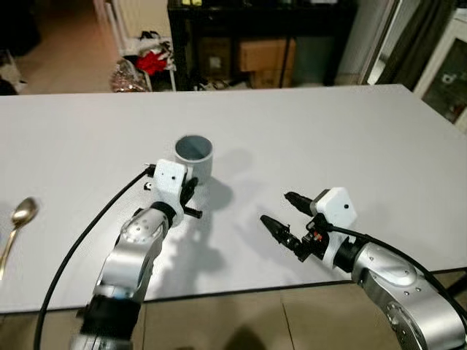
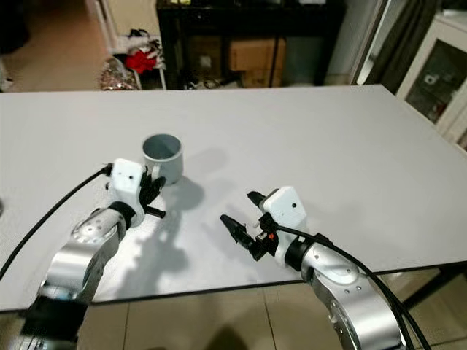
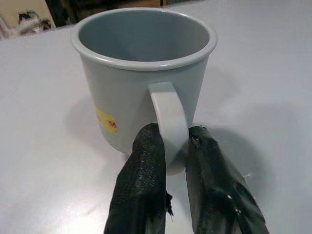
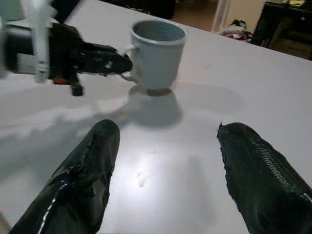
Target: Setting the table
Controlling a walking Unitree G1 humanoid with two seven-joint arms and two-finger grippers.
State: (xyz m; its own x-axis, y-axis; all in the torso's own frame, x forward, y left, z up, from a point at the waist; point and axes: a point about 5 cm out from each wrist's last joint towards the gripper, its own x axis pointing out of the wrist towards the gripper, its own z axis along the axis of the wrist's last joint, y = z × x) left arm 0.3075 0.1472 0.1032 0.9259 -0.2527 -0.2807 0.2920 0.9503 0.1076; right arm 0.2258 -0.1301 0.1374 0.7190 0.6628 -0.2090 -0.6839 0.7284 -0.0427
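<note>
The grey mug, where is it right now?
The grey mug is held upright just above the white table, left of centre, its handle pinched by the left gripper; a spoon lies farther left.

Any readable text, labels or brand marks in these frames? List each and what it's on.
Yellow sticker on the side of the grey mug: red print, too blurred to read; one mark looks like "M", not certain.
Left gripper, shut on the mug's handle: no markings visible.
Right gripper, open above the table: no markings visible.
Spoon at the table's left edge: no text visible.
Boxes on the dark shelf behind: nothing legible.
</note>
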